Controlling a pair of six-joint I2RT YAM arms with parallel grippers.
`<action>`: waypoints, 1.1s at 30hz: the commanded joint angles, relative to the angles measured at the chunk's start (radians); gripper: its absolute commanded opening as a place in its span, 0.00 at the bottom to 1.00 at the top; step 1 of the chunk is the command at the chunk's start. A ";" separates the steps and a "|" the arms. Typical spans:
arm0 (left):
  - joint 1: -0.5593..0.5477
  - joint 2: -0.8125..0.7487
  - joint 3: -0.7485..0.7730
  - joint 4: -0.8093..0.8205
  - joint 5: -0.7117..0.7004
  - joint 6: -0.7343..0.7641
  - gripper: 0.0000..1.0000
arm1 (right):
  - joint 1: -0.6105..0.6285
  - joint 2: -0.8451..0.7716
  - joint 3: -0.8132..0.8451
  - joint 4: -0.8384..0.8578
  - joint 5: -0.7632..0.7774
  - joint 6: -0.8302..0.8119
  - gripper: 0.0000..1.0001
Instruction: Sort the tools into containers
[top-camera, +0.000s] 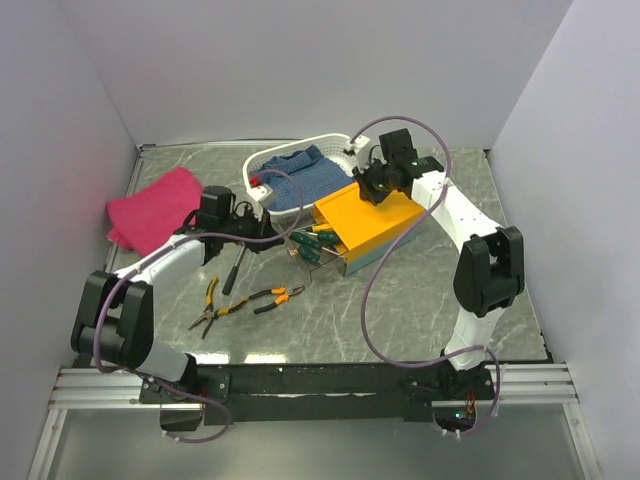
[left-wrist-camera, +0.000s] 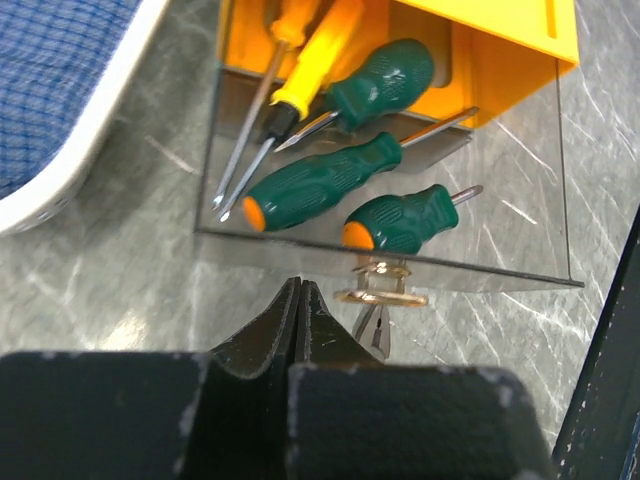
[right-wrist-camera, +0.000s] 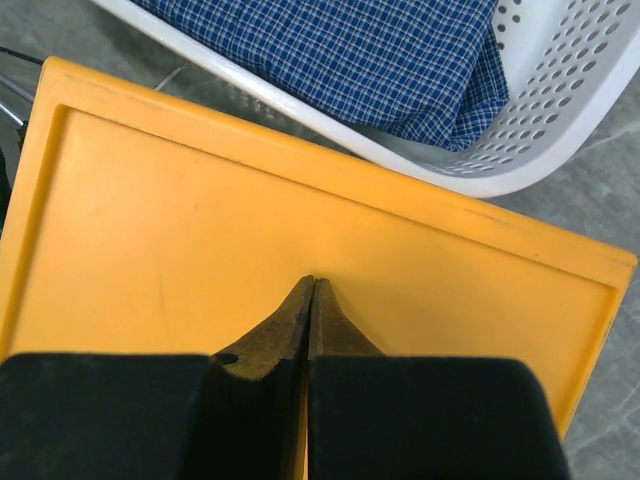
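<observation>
The orange-yellow box (top-camera: 372, 222) sits mid-table with its clear drawer (top-camera: 322, 246) pulled out to the left. In the left wrist view the drawer (left-wrist-camera: 500, 240) holds green-handled screwdrivers (left-wrist-camera: 320, 185) and yellow-handled ones (left-wrist-camera: 310, 60). A brass ring pull (left-wrist-camera: 382, 294) hangs at its front. My left gripper (left-wrist-camera: 300, 286) is shut and empty, just short of the drawer front, left of the ring; it also shows in the top view (top-camera: 280, 237). My right gripper (right-wrist-camera: 312, 283) is shut, its tips resting on the box lid (right-wrist-camera: 200, 230); it also shows from above (top-camera: 373, 190).
Two pliers (top-camera: 212, 305) (top-camera: 265, 299) and a dark-handled tool (top-camera: 234, 270) lie on the table in front of the left arm. A white basket (top-camera: 262, 170) with blue cloth (top-camera: 305, 172) stands behind the box. A pink cloth (top-camera: 150, 208) lies at far left.
</observation>
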 joint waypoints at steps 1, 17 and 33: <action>-0.044 0.030 0.036 0.064 0.051 0.026 0.01 | 0.008 -0.038 -0.093 -0.061 -0.036 -0.057 0.00; -0.163 0.135 0.071 0.258 0.050 -0.111 0.01 | 0.021 -0.048 -0.265 -0.095 -0.082 -0.117 0.00; -0.211 0.328 0.188 0.489 -0.087 -0.284 0.08 | 0.022 0.014 -0.220 -0.110 -0.105 -0.114 0.00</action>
